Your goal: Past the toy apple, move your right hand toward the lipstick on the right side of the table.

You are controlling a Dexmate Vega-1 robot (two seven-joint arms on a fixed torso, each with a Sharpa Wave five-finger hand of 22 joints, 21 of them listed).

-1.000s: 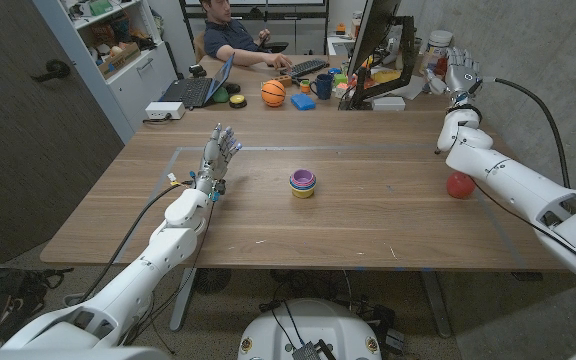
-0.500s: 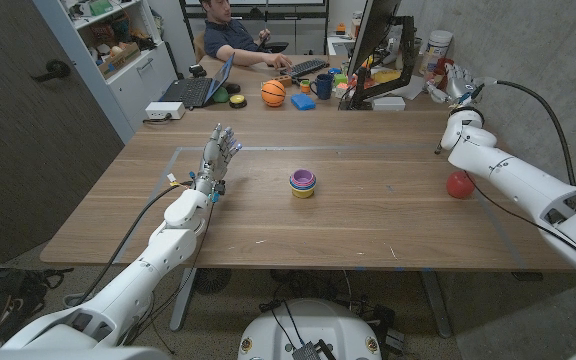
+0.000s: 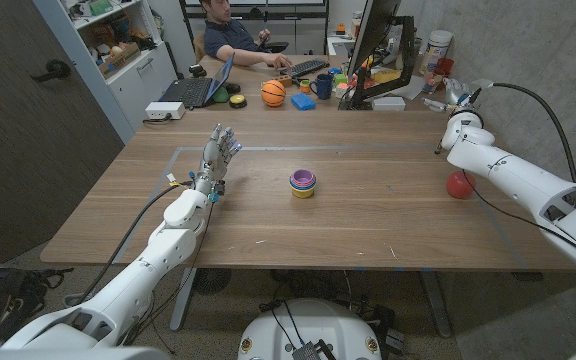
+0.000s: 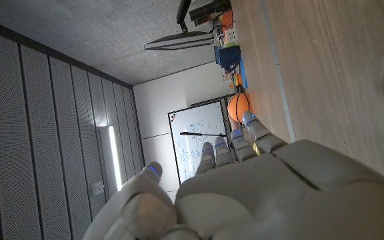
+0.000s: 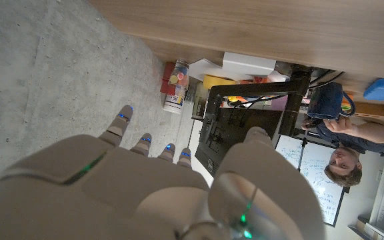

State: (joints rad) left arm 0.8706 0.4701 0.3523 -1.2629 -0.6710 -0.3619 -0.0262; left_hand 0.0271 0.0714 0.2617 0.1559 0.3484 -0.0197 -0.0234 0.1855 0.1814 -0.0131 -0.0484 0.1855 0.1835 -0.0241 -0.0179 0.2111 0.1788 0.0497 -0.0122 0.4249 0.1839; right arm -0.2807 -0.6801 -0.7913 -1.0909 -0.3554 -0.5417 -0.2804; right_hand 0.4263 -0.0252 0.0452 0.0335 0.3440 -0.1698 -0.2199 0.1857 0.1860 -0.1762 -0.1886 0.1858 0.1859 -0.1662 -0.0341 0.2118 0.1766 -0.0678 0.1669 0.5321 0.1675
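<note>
Brown wood-grain table [image 3: 368, 220] with a faint taped rectangle outline on its top, grey concrete wall on the robot's right, dark panelled wall and door on its left. Far end of the table is cluttered: black monitor on a stand [image 3: 373, 40], open laptop [image 3: 196, 88], small orange basketball [image 3: 273, 92], dark blue mug [image 3: 322, 86], flat blue block [image 3: 302, 101], white plastic jar [image 3: 434, 45]. A person [image 3: 230, 38] sits behind that end, arm on a keyboard; white shelving stands behind on the robot's left. Stack of small nested cups, purple over yellow [image 3: 303, 183], sits mid-table. Round red toy apple [image 3: 458, 185] rests near the table's right edge, just beside the right forearm, not touching any hand. Right hand [image 3: 455, 92] is up beyond the far right corner of the table, past the apple, near the clutter; in the right wrist view its fingers [image 5: 145, 143] point out straight with small gaps and nothing between them, thumb set apart. Lipstick is too small or hidden to pick out, so cannot tell where it is or how it looks. Left hand [image 3: 219, 155] is held level above the table's left part, well apart from the cups, fingers forward and slightly spread, holding nothing; left wrist view shows the same, fingertips [image 4: 249, 120] toward the basketball.
</note>
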